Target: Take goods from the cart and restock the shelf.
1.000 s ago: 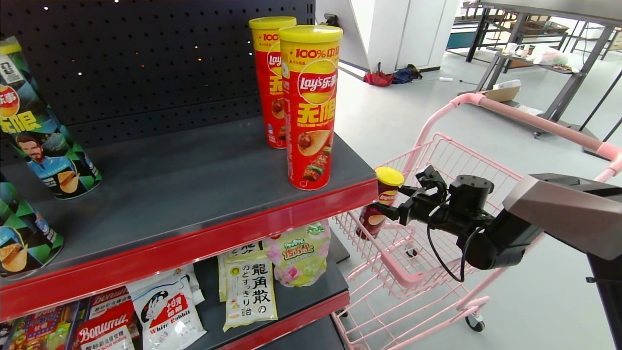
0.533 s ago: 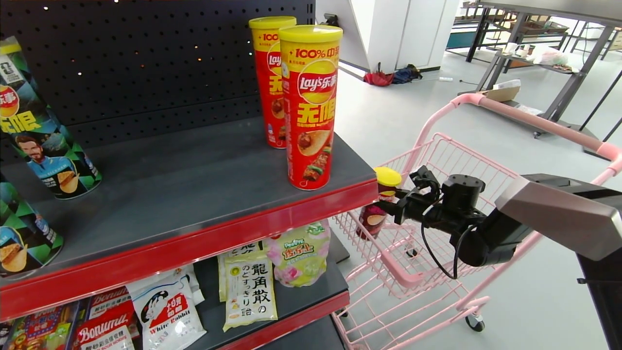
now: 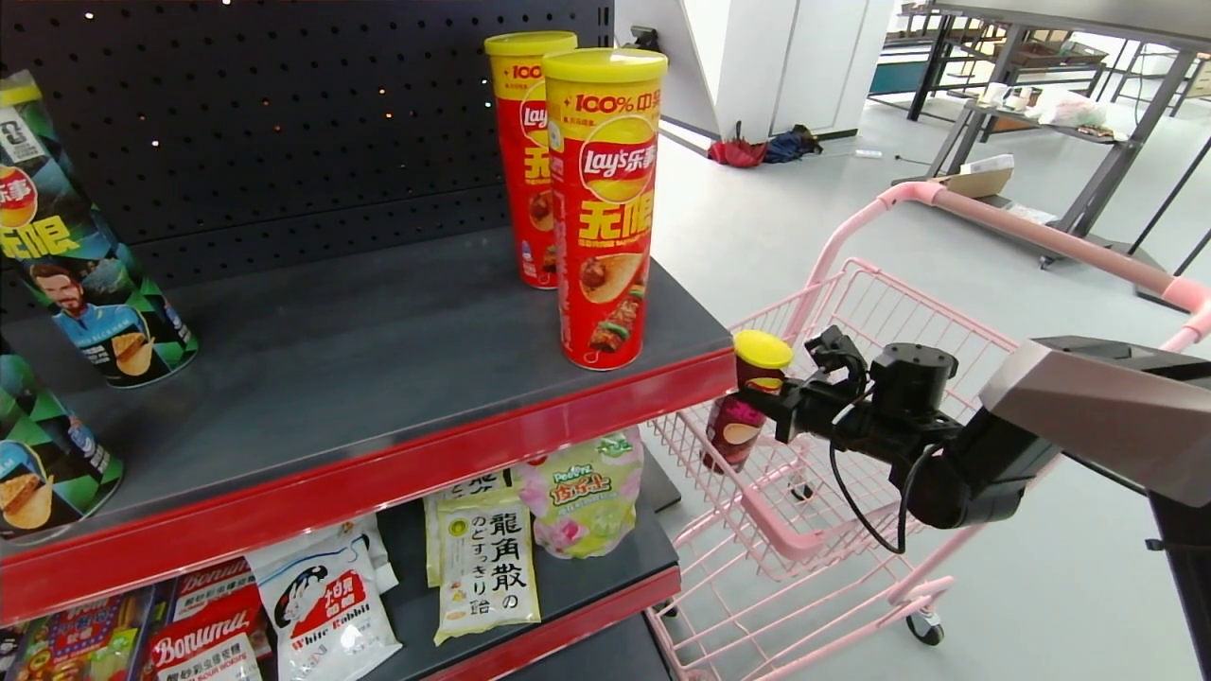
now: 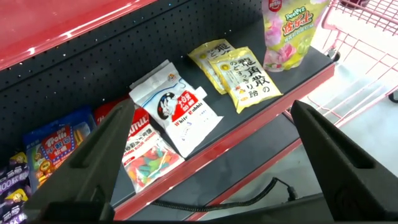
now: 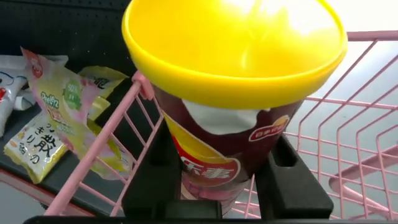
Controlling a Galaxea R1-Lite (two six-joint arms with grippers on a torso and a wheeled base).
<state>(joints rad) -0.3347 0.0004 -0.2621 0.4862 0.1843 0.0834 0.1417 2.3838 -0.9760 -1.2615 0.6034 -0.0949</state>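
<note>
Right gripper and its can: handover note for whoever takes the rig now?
Right gripper: shut on the small yellow-lidded can, upright over a corner of the pink cart, beside the red edge of the upper shelf.
Left gripper: open, empty, facing the snack bags on the lower shelf.
Done: can gripped; two tall red cans stand on the upper shelf.
Left: likely raise the can, set it on the shelf, release.
</note>
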